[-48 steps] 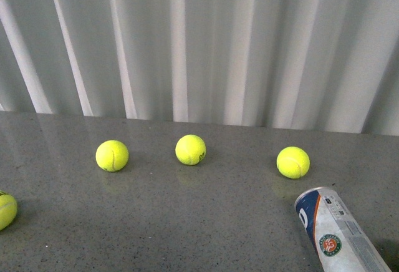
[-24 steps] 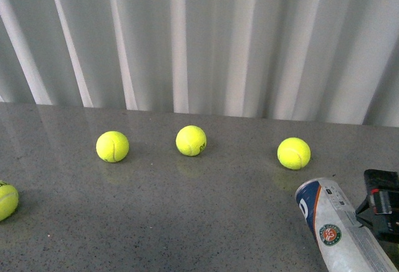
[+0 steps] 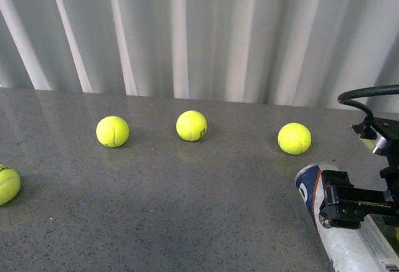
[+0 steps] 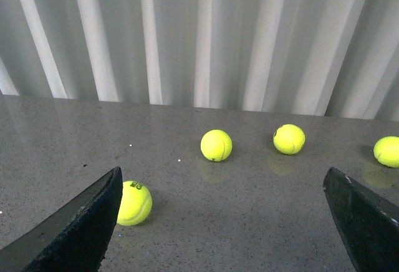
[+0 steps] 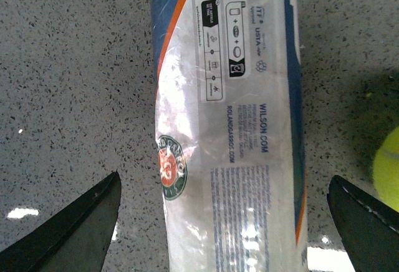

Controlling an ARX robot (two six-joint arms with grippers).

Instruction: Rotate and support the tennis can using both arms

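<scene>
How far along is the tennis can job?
Nothing done yet: the clear plastic tennis can with white-and-blue label lies flat on the grey speckled table. In hand: the right gripper is open, straddling it, not gripping. Remaining: close on it, bring the open left gripper over, rotate and support.

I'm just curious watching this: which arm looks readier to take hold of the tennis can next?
The right. The right gripper, open, hangs over the tennis can with a finger to each side. The left gripper, also open, faces only tennis balls.
</scene>
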